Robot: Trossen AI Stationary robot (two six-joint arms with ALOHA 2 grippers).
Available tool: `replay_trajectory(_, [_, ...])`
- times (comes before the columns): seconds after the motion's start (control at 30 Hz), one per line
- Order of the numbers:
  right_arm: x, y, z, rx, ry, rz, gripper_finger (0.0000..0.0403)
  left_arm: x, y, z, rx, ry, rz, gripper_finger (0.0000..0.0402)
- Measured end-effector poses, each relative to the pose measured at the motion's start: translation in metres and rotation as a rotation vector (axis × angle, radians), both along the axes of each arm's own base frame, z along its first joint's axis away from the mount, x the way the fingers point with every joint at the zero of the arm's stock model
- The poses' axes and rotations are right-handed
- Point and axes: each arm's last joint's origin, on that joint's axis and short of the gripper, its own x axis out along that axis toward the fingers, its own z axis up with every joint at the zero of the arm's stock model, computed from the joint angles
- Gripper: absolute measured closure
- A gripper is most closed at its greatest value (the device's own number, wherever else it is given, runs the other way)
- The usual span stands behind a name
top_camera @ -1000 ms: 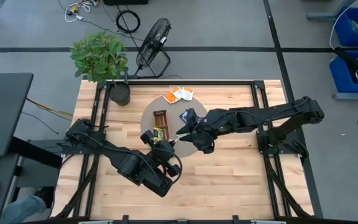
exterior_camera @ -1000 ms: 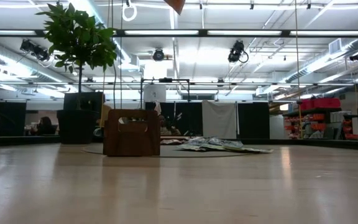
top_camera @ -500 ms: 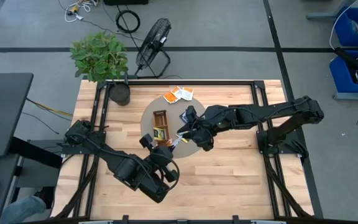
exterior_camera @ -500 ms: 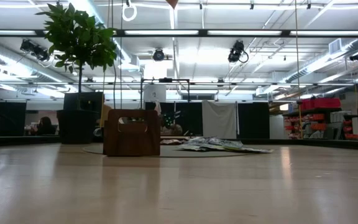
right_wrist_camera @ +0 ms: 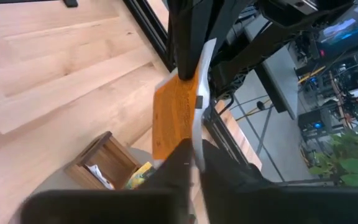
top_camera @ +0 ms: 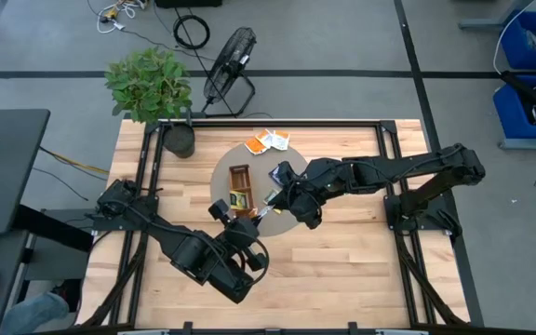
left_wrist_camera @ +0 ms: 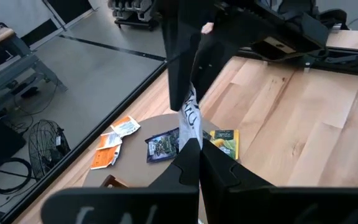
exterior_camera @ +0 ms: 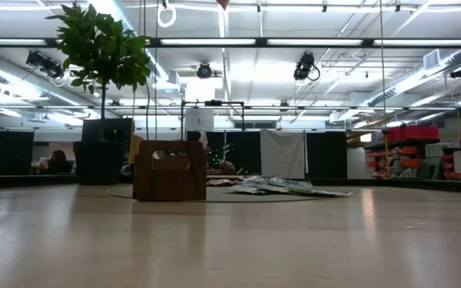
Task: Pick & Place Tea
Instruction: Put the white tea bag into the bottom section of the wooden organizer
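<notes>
pinching my right gripper [top_camera: 270, 199] shut on the orange-and-white square tea sachet [right_wrist_camera: 178, 115] my closed left gripper [top_camera: 249, 217] holds. a moment ago those fingers were wider, so the handover looks ready.

One orange-and-white tea sachet [right_wrist_camera: 178, 115] hangs upright on edge, pinched at once by both claws above the round grey mat. Three more orange-and-white sachets [top_camera: 268, 141] lie flat together at the mat's far edge. A dark blue sachet [left_wrist_camera: 162, 145] and a yellow-green sachet [left_wrist_camera: 224, 140] lie flat on the mat.
</notes>
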Motion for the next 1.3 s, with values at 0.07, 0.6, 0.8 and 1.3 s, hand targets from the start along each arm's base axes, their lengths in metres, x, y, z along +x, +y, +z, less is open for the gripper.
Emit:
replay_trajectory(0.07, [0.0, 0.0, 0.0, 0.0, 0.0, 0.001, 0.0395, 0.0, 0.0, 0.0, 0.004, -0.001, 0.001, 0.0401])
replay_trajectory(0.6, [-0.001, 0.001, -0.002, 0.013, 0.026, -0.008, 0.0401, 0.002, -0.003, 0.0, -0.046, 0.025, -0.043, 0.0342])
replay_trajectory(0.8, [-0.004, -0.001, -0.007, -0.011, 0.087, -0.039, 0.0402, 0.0, -0.006, 0.002, -0.064, 0.02, -0.06, 0.0313])
replay_trajectory(1.3, [-0.01, 0.005, -0.014, -0.068, 0.16, -0.096, 0.0403, 0.021, 0.053, 0.047, -0.401, 0.139, -0.212, 0.0255])
